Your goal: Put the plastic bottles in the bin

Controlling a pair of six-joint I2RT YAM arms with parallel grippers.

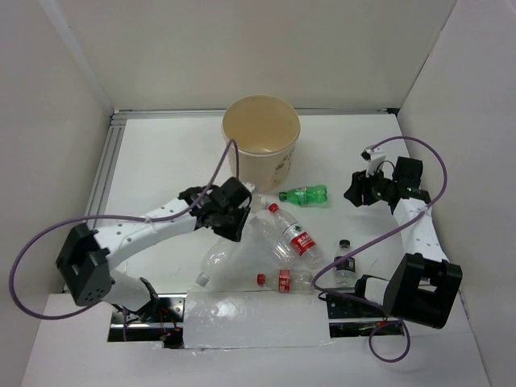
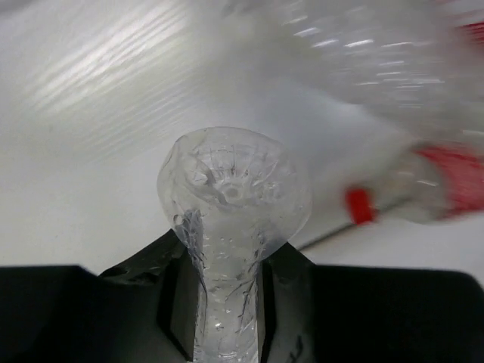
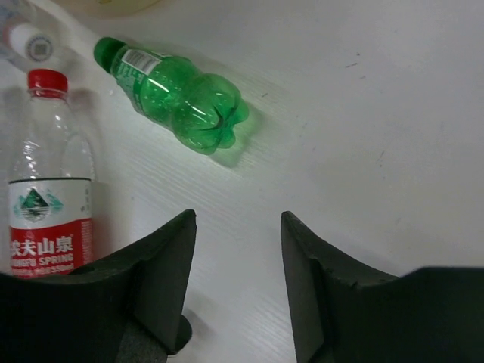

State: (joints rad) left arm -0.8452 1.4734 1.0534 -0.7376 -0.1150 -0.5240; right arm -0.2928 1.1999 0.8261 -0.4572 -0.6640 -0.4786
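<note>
Clear bottle (image 2: 234, 189) is pinched in left tool (image 2: 227, 302); right tool (image 3: 238, 227) gapes empty.

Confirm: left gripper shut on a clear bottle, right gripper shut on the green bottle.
No: the right wrist view shows the right gripper open, the green bottle lying loose ahead. The left gripper does hold the clear bottle.

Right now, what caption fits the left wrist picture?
Left hand squeezing a clear bottle, red-capped bottle lying beyond.
</note>
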